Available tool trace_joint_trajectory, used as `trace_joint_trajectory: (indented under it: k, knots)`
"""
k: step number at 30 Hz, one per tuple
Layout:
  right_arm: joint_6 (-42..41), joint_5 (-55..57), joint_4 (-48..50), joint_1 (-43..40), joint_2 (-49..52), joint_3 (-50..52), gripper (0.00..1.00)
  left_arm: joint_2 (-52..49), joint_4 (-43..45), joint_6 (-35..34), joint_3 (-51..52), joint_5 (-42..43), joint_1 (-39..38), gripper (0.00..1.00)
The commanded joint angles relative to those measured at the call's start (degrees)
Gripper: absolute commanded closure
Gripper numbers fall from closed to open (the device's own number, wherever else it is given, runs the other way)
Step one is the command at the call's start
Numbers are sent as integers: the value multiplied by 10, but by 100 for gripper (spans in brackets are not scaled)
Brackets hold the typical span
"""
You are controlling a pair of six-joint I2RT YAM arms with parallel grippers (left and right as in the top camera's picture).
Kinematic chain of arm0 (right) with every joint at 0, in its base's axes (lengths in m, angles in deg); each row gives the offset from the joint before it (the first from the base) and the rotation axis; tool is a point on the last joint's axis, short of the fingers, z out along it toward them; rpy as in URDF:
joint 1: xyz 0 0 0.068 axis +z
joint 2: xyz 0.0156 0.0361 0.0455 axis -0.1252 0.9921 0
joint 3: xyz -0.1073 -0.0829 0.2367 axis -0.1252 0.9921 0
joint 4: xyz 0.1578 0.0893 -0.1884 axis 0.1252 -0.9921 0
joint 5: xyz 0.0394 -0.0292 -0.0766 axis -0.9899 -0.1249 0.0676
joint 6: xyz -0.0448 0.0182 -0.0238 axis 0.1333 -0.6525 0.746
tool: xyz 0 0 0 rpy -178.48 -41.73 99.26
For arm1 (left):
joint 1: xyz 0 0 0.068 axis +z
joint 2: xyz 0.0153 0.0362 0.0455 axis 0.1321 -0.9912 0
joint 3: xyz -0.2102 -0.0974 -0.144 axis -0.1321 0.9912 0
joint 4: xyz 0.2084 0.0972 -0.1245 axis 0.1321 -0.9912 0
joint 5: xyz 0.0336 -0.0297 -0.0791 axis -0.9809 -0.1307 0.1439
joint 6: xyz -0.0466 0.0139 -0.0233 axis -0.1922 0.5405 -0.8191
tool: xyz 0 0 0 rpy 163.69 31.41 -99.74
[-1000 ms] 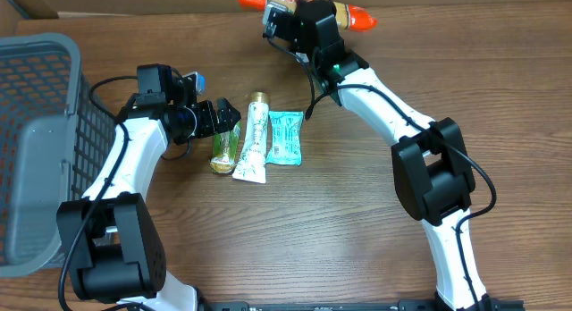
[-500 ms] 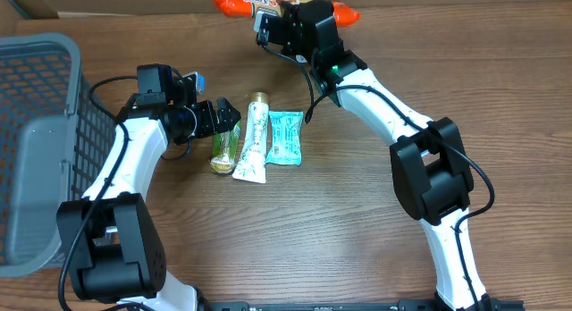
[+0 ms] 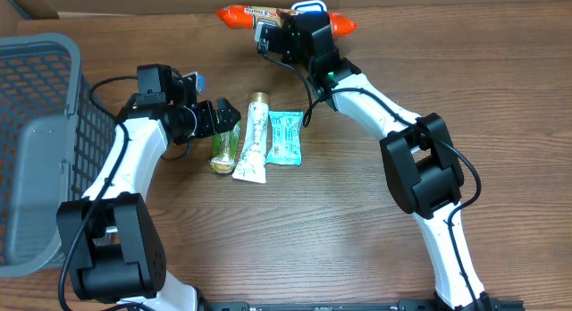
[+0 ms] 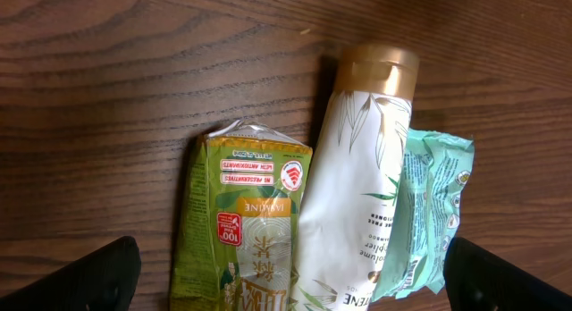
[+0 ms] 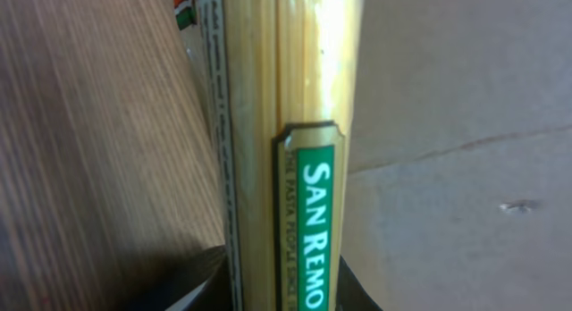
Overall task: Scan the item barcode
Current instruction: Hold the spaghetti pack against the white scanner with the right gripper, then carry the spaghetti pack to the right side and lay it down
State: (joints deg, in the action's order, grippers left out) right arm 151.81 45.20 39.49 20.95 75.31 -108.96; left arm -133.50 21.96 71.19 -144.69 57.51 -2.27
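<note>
- While clenched in the right gripper (image 3: 288, 31), a long clear plastic packet of spaghetti with orange ends (image 3: 243, 13) is held at the wooden table's (image 3: 357, 213) far edge.
- The left gripper (image 3: 225, 117) is spread wide above a green tea packet (image 4: 243, 223), which is laid beside a white gold-capped tube (image 4: 356, 181) and a teal pouch (image 4: 431, 208) near the table's middle.

dark wood worktop (image 3: 340, 231) here: green tea packet (image 3: 224, 147), white gold-capped tube (image 3: 254, 143) and teal pouch (image 3: 285, 138) lie side by side, touching; grey mesh basket (image 3: 45, 88) sits far left.
</note>
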Motion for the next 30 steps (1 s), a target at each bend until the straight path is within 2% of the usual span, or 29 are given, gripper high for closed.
trace_joint_trajectory:
  k: [1,26,30]
  knots:
    - [22,11,33,-3,-24,-21,96,0,0,5,-7,0,3,0]
    - [35,12,70,-6,-24,-21,96,0,0,5,-7,0,3,0]
    - [-14,10,71,-6,-35,-23,96,0,0,5,-7,0,3,1]
